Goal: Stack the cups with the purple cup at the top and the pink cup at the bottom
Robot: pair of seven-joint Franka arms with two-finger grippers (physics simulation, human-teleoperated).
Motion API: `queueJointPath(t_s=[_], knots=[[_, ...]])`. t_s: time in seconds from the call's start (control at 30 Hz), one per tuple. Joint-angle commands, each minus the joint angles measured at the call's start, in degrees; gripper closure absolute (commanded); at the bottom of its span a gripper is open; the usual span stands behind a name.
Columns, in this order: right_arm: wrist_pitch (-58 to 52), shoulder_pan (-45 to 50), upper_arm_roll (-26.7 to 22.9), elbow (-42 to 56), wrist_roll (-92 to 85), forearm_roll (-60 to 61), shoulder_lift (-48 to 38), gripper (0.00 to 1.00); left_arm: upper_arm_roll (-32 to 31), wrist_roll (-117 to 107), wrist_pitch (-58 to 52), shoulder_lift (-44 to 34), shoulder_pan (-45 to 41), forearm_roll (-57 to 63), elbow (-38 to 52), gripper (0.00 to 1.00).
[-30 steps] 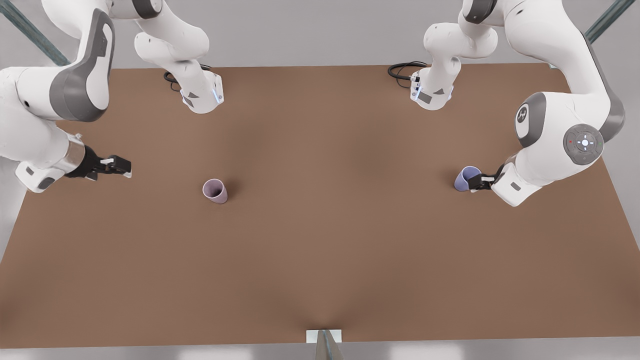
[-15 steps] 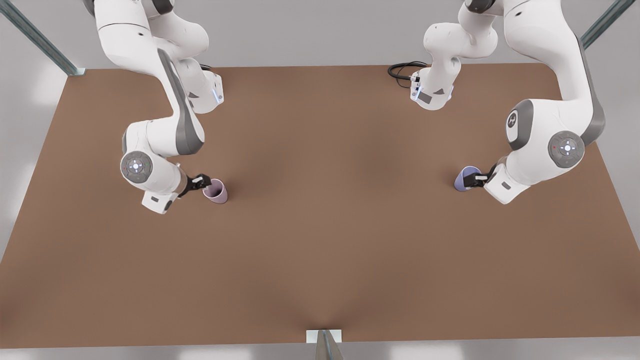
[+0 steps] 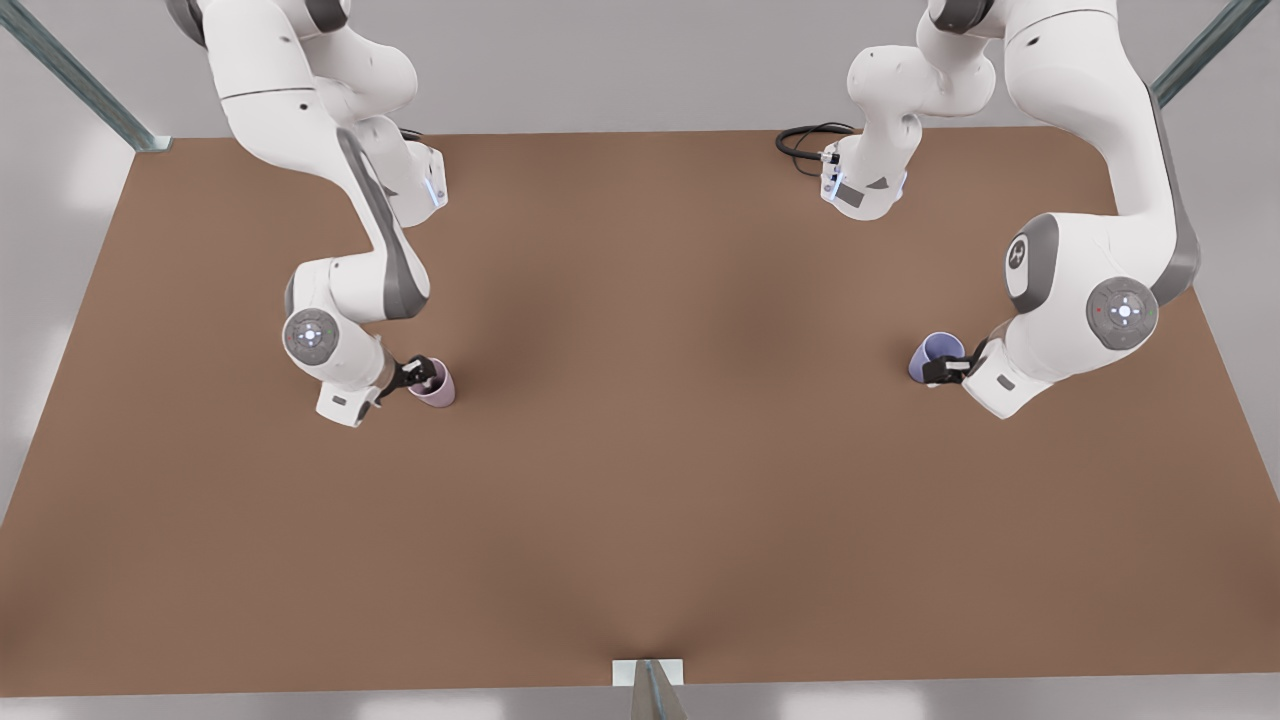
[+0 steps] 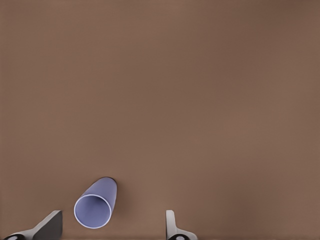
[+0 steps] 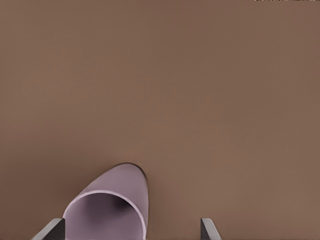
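Fingers (image 5: 209,229) of right gripper (image 3: 418,373) spread wide around pink cup (image 3: 433,382), upright on table (image 3: 640,500) at the front view's left, not yet clamped. Left gripper (image 3: 944,367) likewise parted about purple cup (image 3: 935,355), far across at the front view's right. Better to centre each cup between the fingers, then close gently, pink first.

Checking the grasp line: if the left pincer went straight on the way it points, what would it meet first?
The purple cup. It stands between the open fingers of the left pincer, nearer one finger than the other. Behind it lies bare table, though depth is hard to judge.
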Motion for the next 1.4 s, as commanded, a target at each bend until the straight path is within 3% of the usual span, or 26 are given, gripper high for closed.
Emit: queueJointPath(t_s=[0.0, 0.6, 0.7, 0.8, 0.87, 1.1, 1.17, 1.2, 1.37], knots=[[3.5, 0.0, 0.0, -0.2, -5.5, 0.1, 0.4, 0.04, 0.0, 0.1, 0.1, 0.0, 0.0, 0.0, 0.0, 0.00], [9.6, 0.0, 0.1, -6.8, -7.2, 0.0, 2.1, 0.11, 0.0, 0.1, -0.2, 0.5, 0.0, 0.0, -0.1, 0.00], [11.2, 0.0, 0.4, -8.3, -7.3, 0.0, 2.2, 0.24, 0.0, 0.1, -0.3, 0.5, 0.0, 0.0, -0.1, 0.00], [11.6, 0.0, 0.5, -8.3, -7.3, 0.0, 2.2, 0.51, 0.0, 0.1, -0.3, 0.4, -0.1, 0.0, -0.1, 0.00], [11.5, 0.0, 0.5, -8.3, -7.2, 0.0, 2.3, 0.59, 0.0, 0.1, -0.3, 0.5, 0.0, 0.0, -0.1, 0.00], [11.5, 0.3, 0.9, -8.1, -7.2, 0.2, 3.3, 0.57, 0.0, 0.1, -0.1, 0.9, -0.1, 0.0, -0.1, 0.00], [11.6, 0.3, 0.9, -8.1, -7.2, 0.2, 3.4, 0.76, 0.0, 0.0, -0.1, 0.9, -0.1, 0.0, -0.1, 0.00], [11.6, 0.3, 0.9, -8.0, -7.2, 0.2, 3.3, 0.79, 0.0, 0.1, -0.1, 0.9, 0.0, 0.0, -0.1, 0.00], [8.2, 0.4, 1.1, -6.7, -6.8, 0.2, 0.1, 0.79, 0.0, 0.0, -0.3, 0.8, -0.1, 0.0, 0.0, 0.00]])
